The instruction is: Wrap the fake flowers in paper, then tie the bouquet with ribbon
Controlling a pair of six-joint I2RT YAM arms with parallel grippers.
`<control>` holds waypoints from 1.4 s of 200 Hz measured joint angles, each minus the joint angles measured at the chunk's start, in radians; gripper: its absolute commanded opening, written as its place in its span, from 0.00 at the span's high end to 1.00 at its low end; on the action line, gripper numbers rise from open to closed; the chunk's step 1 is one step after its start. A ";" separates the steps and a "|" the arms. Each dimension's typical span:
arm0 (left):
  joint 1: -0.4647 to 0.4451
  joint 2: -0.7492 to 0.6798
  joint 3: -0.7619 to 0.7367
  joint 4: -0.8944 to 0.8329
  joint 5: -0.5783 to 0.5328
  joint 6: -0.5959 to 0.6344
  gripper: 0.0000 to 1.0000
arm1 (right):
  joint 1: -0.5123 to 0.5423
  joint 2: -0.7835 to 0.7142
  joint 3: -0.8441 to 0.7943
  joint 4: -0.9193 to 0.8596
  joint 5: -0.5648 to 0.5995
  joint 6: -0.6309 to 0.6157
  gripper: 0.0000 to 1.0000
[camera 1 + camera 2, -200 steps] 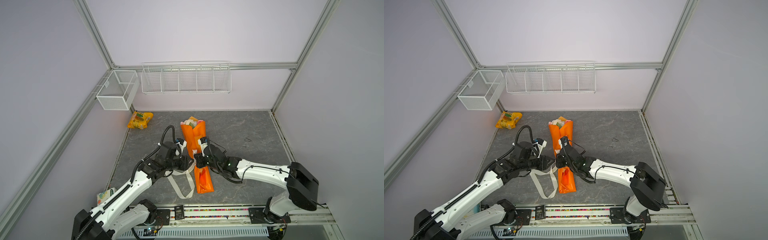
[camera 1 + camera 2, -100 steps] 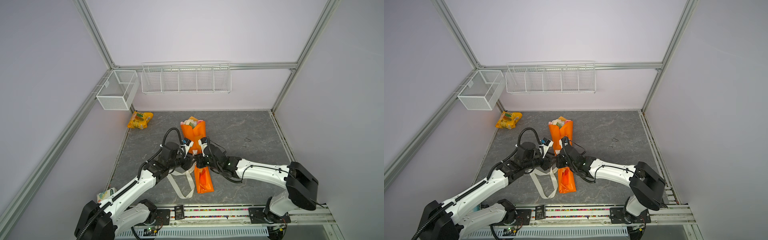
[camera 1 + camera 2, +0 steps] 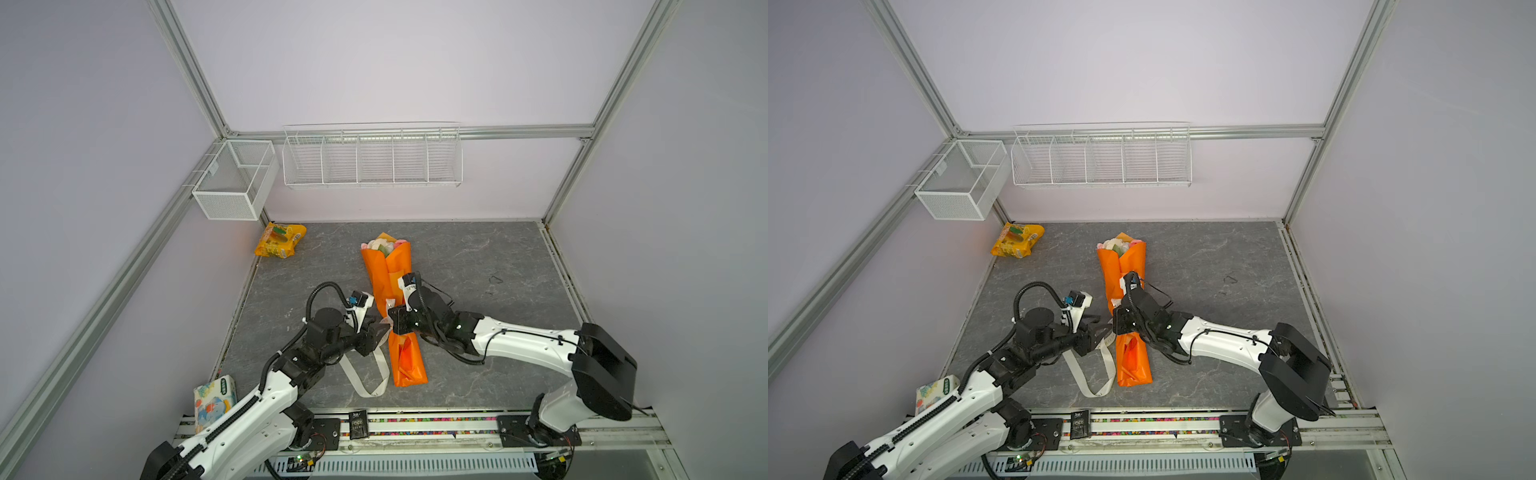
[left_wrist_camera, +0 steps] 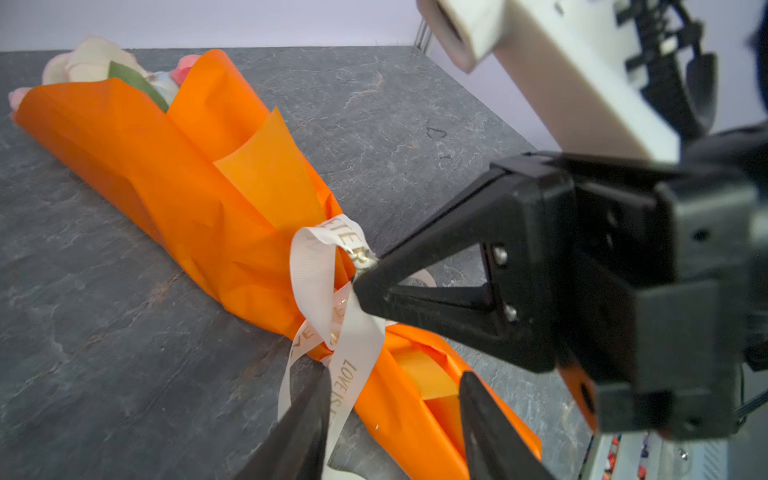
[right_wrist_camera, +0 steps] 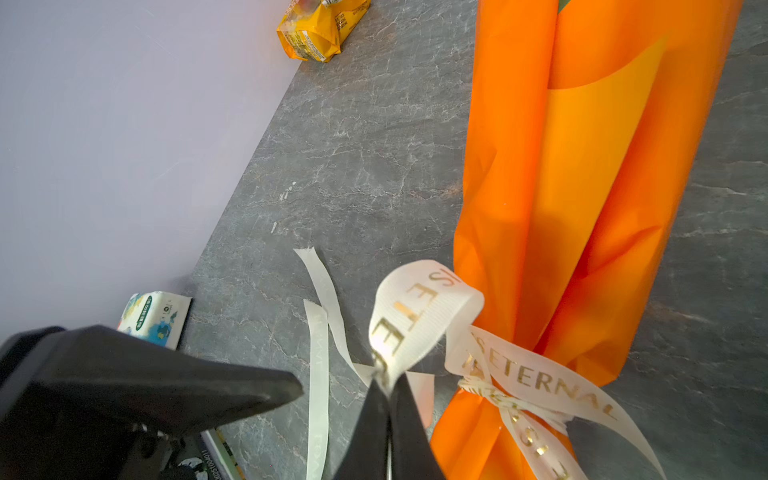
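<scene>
Right wrist view: right pincer (image 5: 386, 388) clenched on a ribbon (image 5: 419, 316) loop at the bouquet (image 5: 582, 166), blooms cut off. Left wrist view: left pincer (image 4: 395, 376) released.

Robot lab test cell. Aluminium frame (image 3: 187, 62) with plain lilac wall panels (image 3: 395, 62) boxes in a grey stone-look worktop (image 3: 478, 257). Left arm (image 3: 249, 419) and right arm (image 3: 528, 343) sit on a mounting rail (image 3: 436, 426) along the worktop's front edge, slotted cable duct (image 3: 415, 463) below. Wire rack (image 3: 372, 162) and mesh basket (image 3: 232, 183) hang off the frame at the back.
</scene>
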 measured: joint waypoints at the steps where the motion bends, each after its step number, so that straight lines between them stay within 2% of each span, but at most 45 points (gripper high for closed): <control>1: 0.000 0.002 -0.001 0.001 0.001 0.001 0.50 | 0.000 0.000 0.000 0.000 0.000 0.000 0.92; 45: 0.000 0.142 -0.002 0.053 0.051 0.080 0.49 | -0.001 0.000 0.006 0.000 -0.006 0.000 0.92; 90: 0.000 0.232 0.014 0.171 0.050 0.108 0.58 | -0.001 0.000 0.018 0.000 -0.014 0.000 0.91; 143: 0.000 0.277 0.033 0.231 0.021 0.124 0.91 | -0.001 0.000 0.028 -0.001 -0.022 0.000 0.90; 171: 0.000 0.264 0.034 0.218 -0.008 0.120 1.00 | -0.001 0.000 0.029 -0.001 -0.026 0.001 0.89; 184: 0.000 0.251 0.034 0.208 -0.013 0.124 1.00 | -0.001 0.000 0.031 -0.001 -0.027 0.001 0.89; 196: 0.000 0.240 0.034 0.200 -0.014 0.123 1.00 | -0.001 -0.001 0.034 -0.001 -0.029 0.001 0.85; 217: 0.000 0.224 0.034 0.189 -0.020 0.122 1.00 | -0.002 -0.007 0.041 -0.026 -0.025 0.004 0.68; 243: 0.000 0.217 0.043 0.167 -0.029 0.111 1.00 | -0.002 -0.079 0.040 -0.138 0.004 0.006 0.55; 256: 0.000 0.217 0.049 0.153 -0.035 0.099 1.00 | 0.004 -0.153 0.019 -0.190 0.025 0.017 0.53; 280: 0.000 0.214 0.049 0.134 -0.055 0.061 1.00 | 0.023 -0.285 -0.021 -0.259 0.048 0.029 0.55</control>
